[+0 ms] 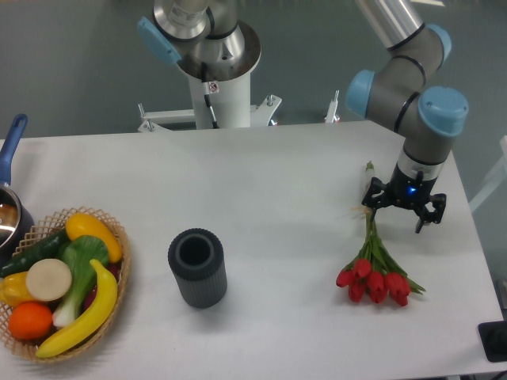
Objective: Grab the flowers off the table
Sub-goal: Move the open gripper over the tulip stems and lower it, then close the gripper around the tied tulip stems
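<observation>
- The gripper hangs at the right of the frame, just right of the upper stems of the flowers with only its left finger over them, its dark fingers spread apart with nothing between them.
- The flowers, a tied bunch of red tulips, lie flat on the white table at the lower right, heads toward the bottom of the frame and stem ends toward the top.
- Whether the fingertips touch the stems cannot be told.
- A dark ribbed cylindrical cup stands upright left of centre, well apart from the flowers.
- A wicker basket of fruit and vegetables sits at the lower left.
</observation>
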